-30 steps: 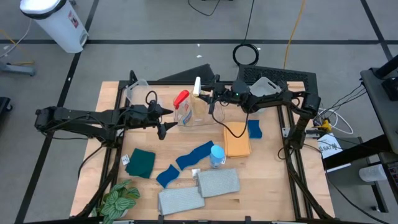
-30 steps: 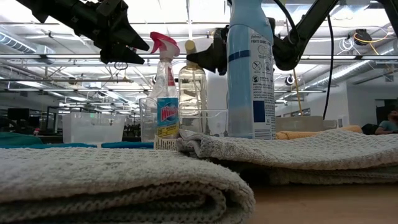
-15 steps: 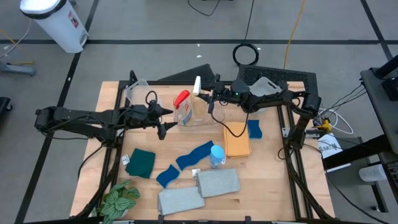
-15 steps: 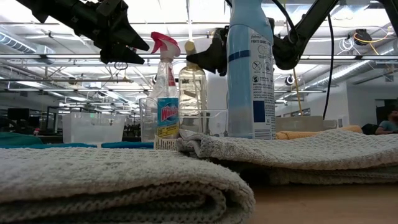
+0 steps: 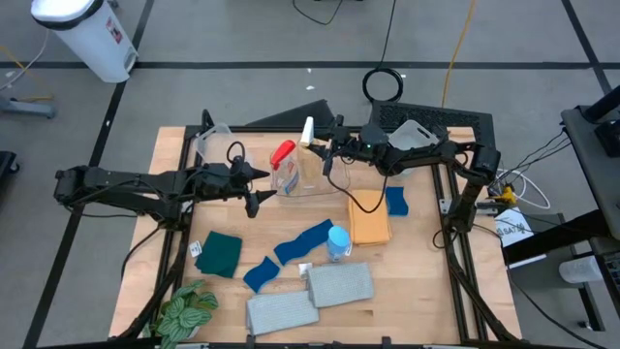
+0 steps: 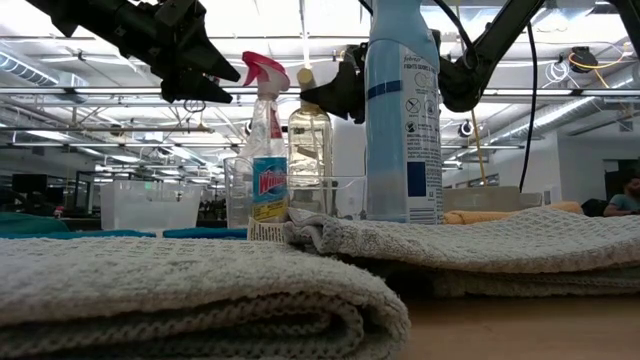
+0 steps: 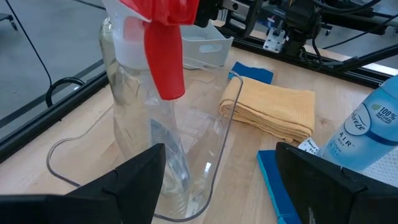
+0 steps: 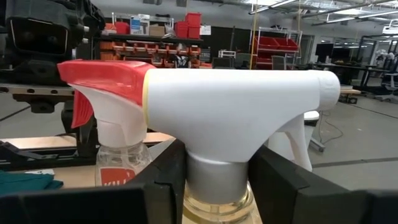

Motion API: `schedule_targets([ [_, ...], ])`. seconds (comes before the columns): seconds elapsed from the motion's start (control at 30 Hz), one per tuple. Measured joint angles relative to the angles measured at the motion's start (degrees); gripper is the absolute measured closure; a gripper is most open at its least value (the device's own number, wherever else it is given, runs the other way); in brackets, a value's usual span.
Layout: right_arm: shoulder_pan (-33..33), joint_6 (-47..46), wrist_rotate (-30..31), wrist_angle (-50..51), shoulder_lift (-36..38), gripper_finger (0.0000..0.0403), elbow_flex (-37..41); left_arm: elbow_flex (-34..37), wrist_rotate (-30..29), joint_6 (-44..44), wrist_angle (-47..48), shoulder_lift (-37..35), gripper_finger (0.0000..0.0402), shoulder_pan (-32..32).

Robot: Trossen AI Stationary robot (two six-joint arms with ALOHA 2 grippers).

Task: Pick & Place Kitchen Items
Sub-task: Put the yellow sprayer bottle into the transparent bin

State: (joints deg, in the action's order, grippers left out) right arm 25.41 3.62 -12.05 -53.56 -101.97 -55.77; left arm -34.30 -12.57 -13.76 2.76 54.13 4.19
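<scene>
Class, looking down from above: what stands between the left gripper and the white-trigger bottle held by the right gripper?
In the high view, the red-trigger bottle stands between the open left gripper and the white-trigger bottle, whose neck the right gripper grips.

No visible change: right hand [image 5: 317, 147] still around white-trigger bottle [image 5: 308, 155] neck, left hand [image 5: 260, 187] still open

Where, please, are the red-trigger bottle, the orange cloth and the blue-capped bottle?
red-trigger bottle [image 7: 163, 46]: left wrist view, on the red trigger.
orange cloth [image 5: 369, 224]: high view, on its top face.
blue-capped bottle [image 5: 337, 237]: high view, on its cap.
</scene>
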Motion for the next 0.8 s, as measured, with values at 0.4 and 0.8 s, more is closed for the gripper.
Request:
schedule_targets([
  [0.4, 0.0, 0.2, 0.0, 0.2, -0.1, 0.0272, 0.0, 0.0, 0.0, 0.0, 0.0, 0.0, 0.0094, 0.0],
  [0.8, 0.0, 0.1, 0.0, 0.2, -0.1, 0.0272, 0.1, 0.0, 0.0, 0.0, 0.0, 0.0, 0.0094, 0.0],
])
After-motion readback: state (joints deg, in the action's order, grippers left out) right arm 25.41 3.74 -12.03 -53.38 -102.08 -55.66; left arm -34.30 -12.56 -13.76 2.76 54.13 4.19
